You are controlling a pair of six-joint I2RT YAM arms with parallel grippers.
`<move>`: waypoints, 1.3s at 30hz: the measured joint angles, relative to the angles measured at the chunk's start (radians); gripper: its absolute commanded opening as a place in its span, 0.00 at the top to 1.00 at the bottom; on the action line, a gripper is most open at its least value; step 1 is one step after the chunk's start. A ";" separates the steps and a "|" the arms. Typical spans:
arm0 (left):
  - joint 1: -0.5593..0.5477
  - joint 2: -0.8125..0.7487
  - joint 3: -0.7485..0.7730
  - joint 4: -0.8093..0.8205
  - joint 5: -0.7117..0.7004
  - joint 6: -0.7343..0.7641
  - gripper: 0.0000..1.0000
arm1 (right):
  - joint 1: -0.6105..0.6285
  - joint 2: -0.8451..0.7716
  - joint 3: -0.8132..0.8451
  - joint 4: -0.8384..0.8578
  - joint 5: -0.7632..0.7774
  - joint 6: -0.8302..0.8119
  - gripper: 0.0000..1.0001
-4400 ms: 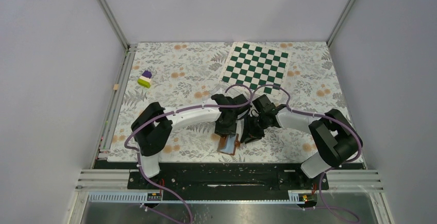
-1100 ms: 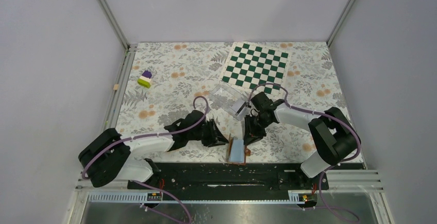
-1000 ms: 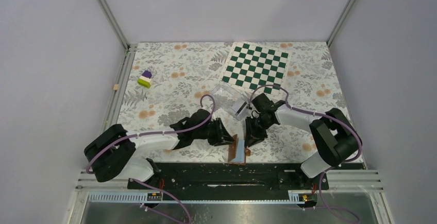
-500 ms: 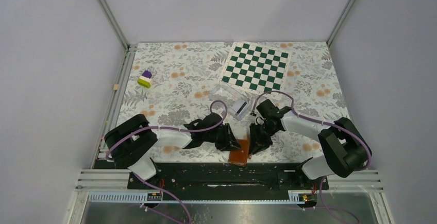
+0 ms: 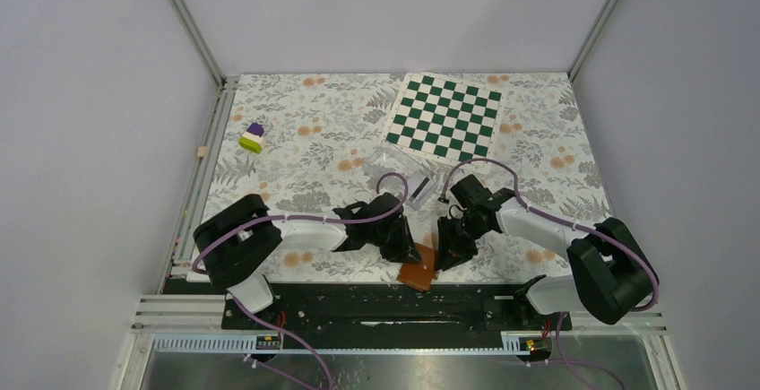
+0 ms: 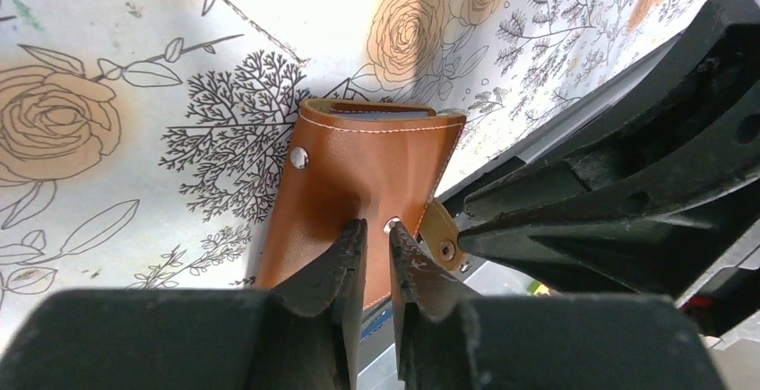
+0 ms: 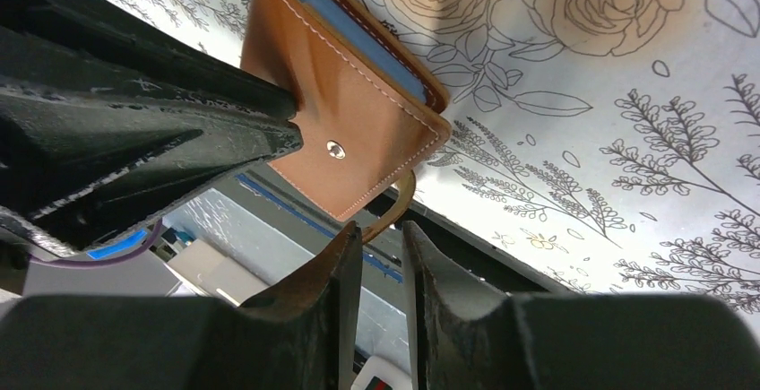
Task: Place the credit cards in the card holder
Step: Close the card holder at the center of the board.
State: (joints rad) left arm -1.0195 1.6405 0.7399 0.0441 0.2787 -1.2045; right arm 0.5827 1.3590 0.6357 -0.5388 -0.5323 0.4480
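**Me:** Both claws are pinched narrow. The left claw (image 6: 376,229) has the leather front of the card holder (image 6: 358,170) under its fingers. The right claw (image 7: 381,227) is at the snap tab (image 6: 439,231).

**Desk:** Where's your room?

**Me:** I see the widest bare stretch of floral cloth (image 5: 296,103) on the far left. The chessboard (image 5: 445,117) lies against the far edge, right of centre. A clear case (image 5: 392,164) sits between it and the claws.

**Desk:** And the holder itself?

**Me:** It's folded shut between the two claws, right at the near edge. One corner hangs past the cloth over the black rail (image 5: 358,305), so I have no margin there.

**Desk:** Anything smaller?

**Me:** A purple-and-green block (image 5: 253,137) stands near the left edge, well apart. One whitish credit card (image 5: 420,185) lies at the case. I can't tell whether it's inside.
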 measured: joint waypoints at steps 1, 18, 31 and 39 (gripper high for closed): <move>-0.002 0.000 0.006 -0.010 -0.003 0.005 0.82 | 0.000 -0.003 0.003 -0.002 0.000 0.000 0.70; -0.014 -0.023 0.080 -0.018 0.059 0.073 0.72 | -0.002 0.182 0.088 0.090 -0.001 0.023 0.71; -0.063 0.072 0.188 -0.142 0.078 0.154 0.76 | -0.002 0.183 0.086 0.096 -0.003 0.032 0.71; -0.062 0.094 0.192 -0.154 0.076 0.172 0.91 | -0.002 0.188 0.086 0.099 -0.008 0.032 0.71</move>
State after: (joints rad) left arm -1.0817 1.7348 0.9318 -0.1104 0.3546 -1.0321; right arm 0.5804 1.5467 0.7219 -0.4400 -0.5407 0.4797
